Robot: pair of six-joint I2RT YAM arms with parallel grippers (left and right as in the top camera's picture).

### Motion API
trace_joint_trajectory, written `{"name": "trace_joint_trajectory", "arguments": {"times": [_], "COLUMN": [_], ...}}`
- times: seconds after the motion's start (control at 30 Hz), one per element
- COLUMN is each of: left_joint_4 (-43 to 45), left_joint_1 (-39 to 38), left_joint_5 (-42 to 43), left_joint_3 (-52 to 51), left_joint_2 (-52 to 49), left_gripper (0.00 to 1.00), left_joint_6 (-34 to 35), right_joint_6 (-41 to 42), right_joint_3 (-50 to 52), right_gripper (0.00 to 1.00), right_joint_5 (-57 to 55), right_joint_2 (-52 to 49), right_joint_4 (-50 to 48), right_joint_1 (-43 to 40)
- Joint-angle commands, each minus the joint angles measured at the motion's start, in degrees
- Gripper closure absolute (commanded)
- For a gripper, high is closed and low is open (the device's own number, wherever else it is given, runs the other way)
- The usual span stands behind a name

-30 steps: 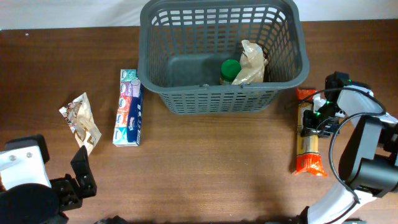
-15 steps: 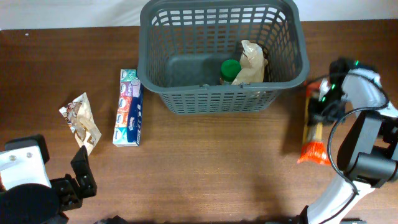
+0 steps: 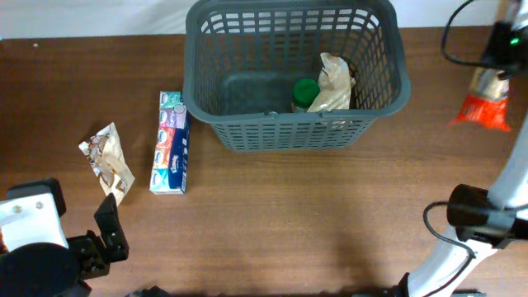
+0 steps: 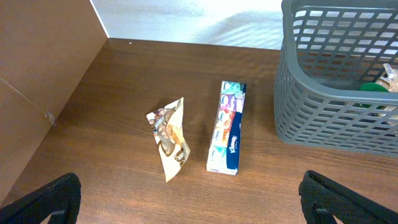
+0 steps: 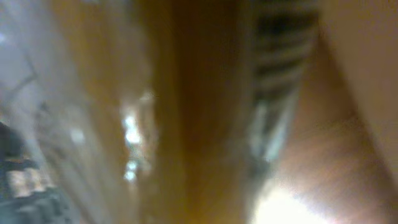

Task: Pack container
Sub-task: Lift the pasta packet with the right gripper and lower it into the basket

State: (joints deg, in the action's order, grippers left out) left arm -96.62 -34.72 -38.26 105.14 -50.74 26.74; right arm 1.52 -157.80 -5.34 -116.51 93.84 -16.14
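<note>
Though wrist blurs, overhead shows right pincer (image 3: 497, 68) seemingly holding packet (image 3: 481, 110).

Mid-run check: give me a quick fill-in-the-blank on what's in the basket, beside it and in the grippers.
In the large dark grey plastic shopping basket, beside the crinkled beige bag, stands a jar whose lid is ____.
The long blue tissue box lies ____ of the basket.
The left gripper has its jaws ____; the right gripper is shut on the orange-ended pasta packet.
Missing: green; left; open.
</note>
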Motion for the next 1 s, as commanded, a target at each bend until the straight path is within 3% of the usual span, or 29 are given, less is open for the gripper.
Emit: {"name": "trace_joint_trajectory", "arguments": {"times": [0.0,0.2,0.37,0.53,0.97], "left_joint_4": [0.0,0.0,0.0,0.0,0.0], "left_joint_1": [0.3,0.3,0.3,0.3,0.3], "left_joint_5": [0.1,0.2,0.1,0.2,0.2], "left_joint_3": [-0.1,-0.1,-0.1,-0.1,-0.1], "left_joint_2": [-0.1,-0.1,-0.1,-0.1,-0.1], "left_gripper": [0.0,0.0,0.0,0.0,0.01], "left_joint_6": [-0.7,-0.7,-0.7,-0.7,-0.7], "right_joint_6": [0.3,-4.2,-13.5,-19.3,-28.3], "right_joint_3": [-12.1,-22.0,-22.1,-22.1,-17.7], "right_gripper": [0.96,0.96,0.96,0.96,0.96], "right_joint_5": [1.7,16.1,31.8,40.0,40.7], "right_joint_2": [2.3,2.6,2.7,2.7,0.1], "right_joint_4": [0.4,-0.1,-2.1,-4.5,-8.8], "right_joint_1": [0.1,2.4,6.9,11.9,20.0]}}
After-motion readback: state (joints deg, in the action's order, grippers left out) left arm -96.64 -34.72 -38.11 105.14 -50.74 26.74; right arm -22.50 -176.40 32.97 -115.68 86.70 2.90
